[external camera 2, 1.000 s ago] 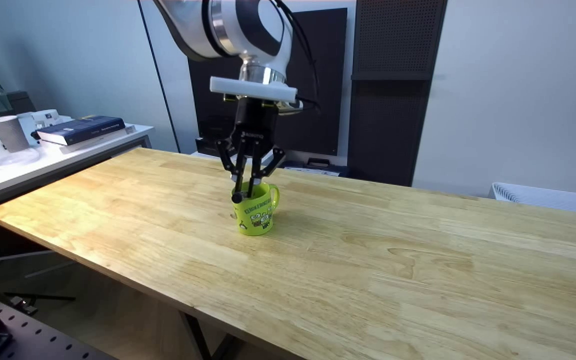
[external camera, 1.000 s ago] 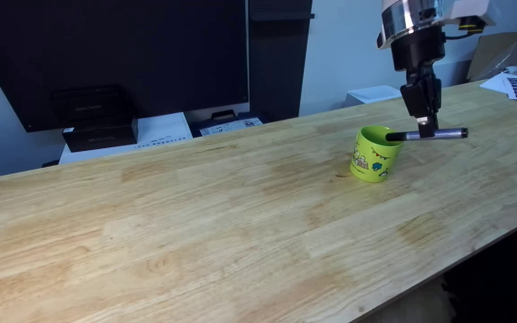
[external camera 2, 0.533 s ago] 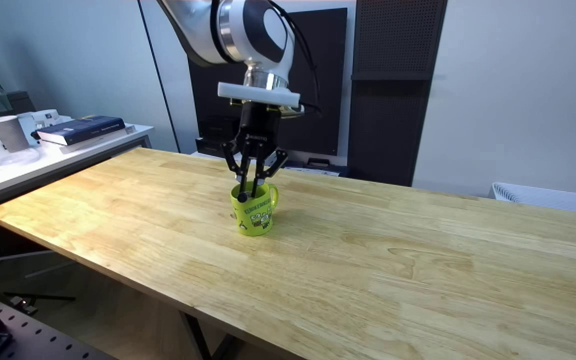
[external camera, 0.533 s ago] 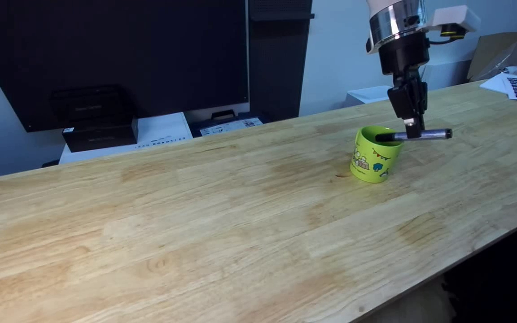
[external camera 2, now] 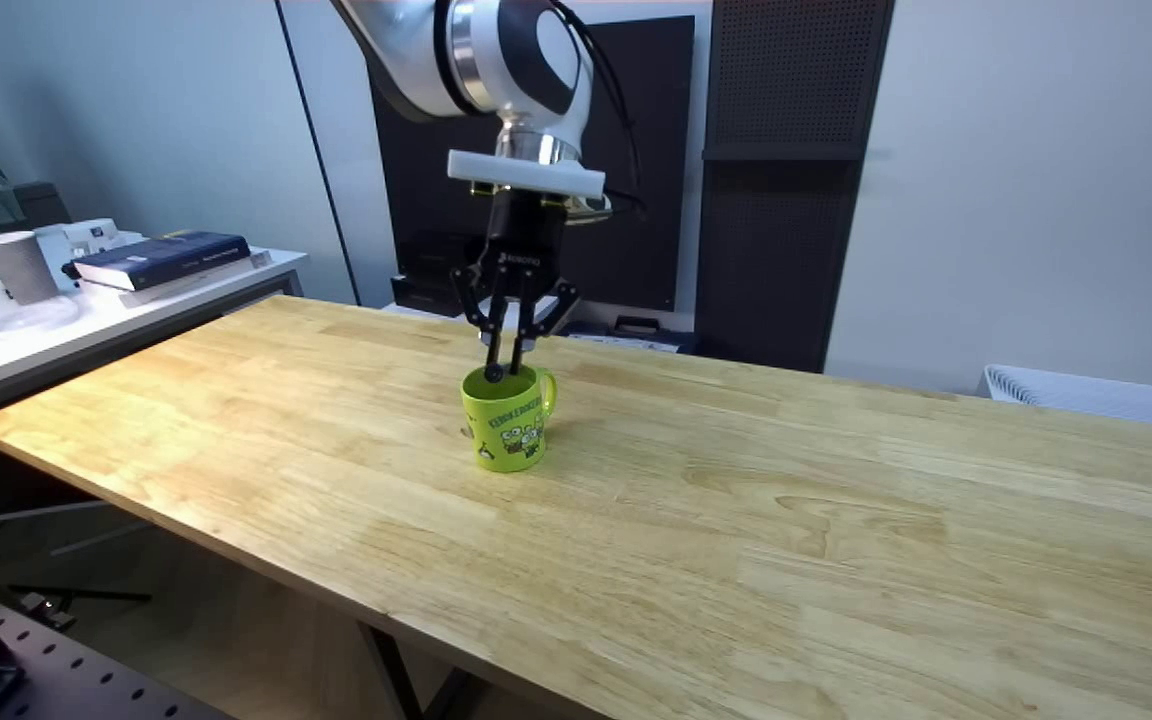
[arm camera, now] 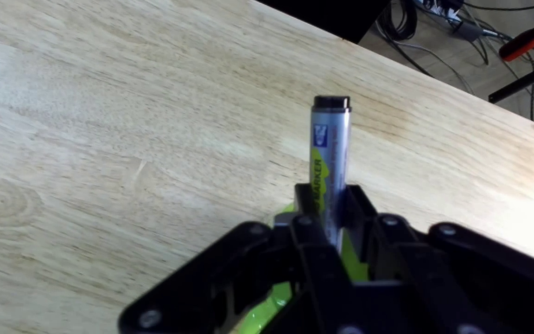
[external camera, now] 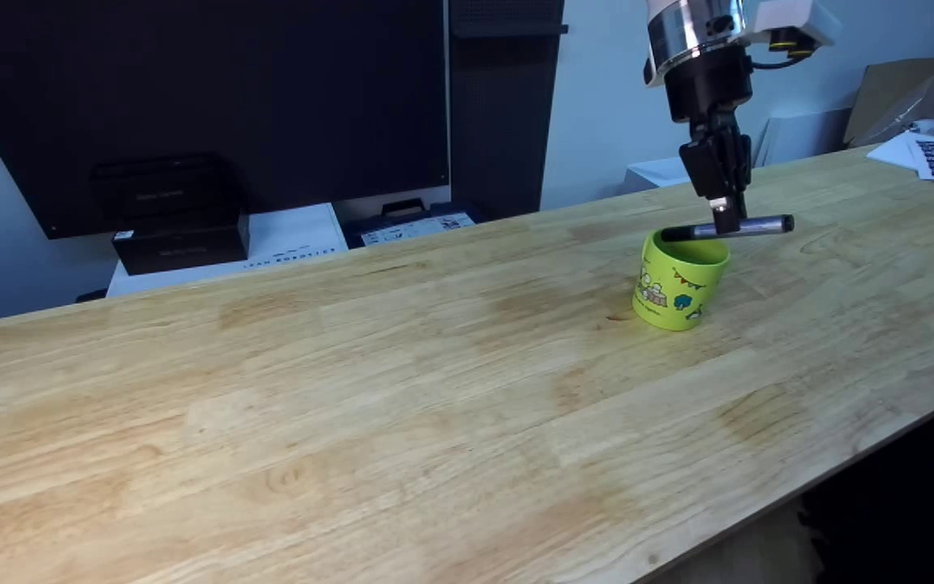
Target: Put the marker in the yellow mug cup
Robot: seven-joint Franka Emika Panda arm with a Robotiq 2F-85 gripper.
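Right of centre in an exterior view, the yellow mug [external camera: 679,284] stands on the desk [external camera: 370,405]; above right, jaws grip the marker [external camera: 765,226] near-level over its mouth. Placing appears in hand; tilting, then release, likely follows.

The marker [arm camera: 331,160] reads "MARKER", the white box [external camera: 297,230] "LEAN ROBOTICS" and, seemingly, the gripper [external camera 2: 505,364] "ROBOTIQ" and the mug [external camera 2: 502,424] "KEROKERO".
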